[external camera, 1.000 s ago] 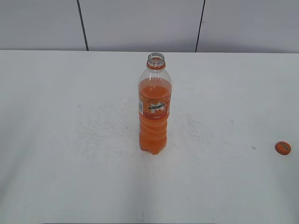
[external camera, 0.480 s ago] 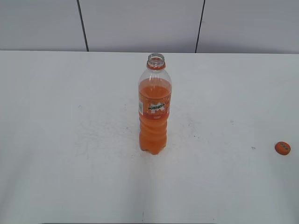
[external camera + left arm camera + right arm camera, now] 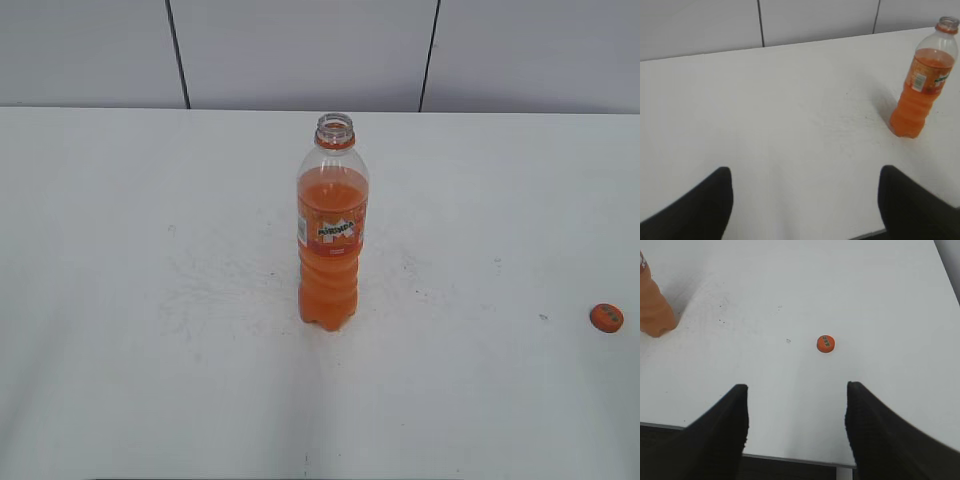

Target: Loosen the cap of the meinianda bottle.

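The meinianda bottle [image 3: 332, 235] stands upright at the middle of the white table, its mouth bare with no cap on it. It also shows in the left wrist view [image 3: 922, 82] and its base in the right wrist view [image 3: 654, 305]. The orange cap [image 3: 605, 318] lies flat on the table at the far right, well apart from the bottle, and shows in the right wrist view [image 3: 825, 343]. My left gripper [image 3: 804, 175] is open and empty over the table's near left. My right gripper [image 3: 796, 390] is open and empty, short of the cap. Neither gripper shows in the exterior view.
The white table [image 3: 150, 300] carries faint dark specks around the bottle. A grey panelled wall [image 3: 300, 50] runs behind the far edge. The table's near edge [image 3: 790, 459] lies under my right gripper.
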{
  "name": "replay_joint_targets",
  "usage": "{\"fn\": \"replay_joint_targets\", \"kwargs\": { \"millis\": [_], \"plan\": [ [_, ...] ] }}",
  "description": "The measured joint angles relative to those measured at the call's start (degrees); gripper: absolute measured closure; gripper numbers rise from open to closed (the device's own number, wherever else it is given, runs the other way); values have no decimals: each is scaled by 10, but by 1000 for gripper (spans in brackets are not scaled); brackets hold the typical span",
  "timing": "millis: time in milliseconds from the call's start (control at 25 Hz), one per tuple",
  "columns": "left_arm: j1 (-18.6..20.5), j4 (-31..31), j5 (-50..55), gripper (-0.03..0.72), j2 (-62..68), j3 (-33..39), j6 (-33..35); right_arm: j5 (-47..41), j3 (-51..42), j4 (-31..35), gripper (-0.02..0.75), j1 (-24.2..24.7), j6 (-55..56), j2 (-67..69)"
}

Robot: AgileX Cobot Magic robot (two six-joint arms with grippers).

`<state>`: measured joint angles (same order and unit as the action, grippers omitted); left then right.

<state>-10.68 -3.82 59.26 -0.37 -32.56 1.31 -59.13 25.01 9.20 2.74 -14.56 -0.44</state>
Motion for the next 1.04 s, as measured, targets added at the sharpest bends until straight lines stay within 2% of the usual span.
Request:
{"fn": "replay_joint_targets", "kwargs": {
  "millis": [200, 280, 480, 1040],
  "plan": [
    [67, 5, 0, 145, -1, 0, 0, 0, -1, -3, 277, 0, -1, 0],
    [80, 14, 0, 145, -1, 0, 0, 0, -1, -6, 277, 0, 0, 0],
    [82, 33, 0, 145, -1, 0, 0, 1, -1, -15, 277, 0, -5, 0],
    [82, 34, 0, 146, -1, 0, 0, 2, 0, -35, 277, 0, -6, 0]
  ]
}}
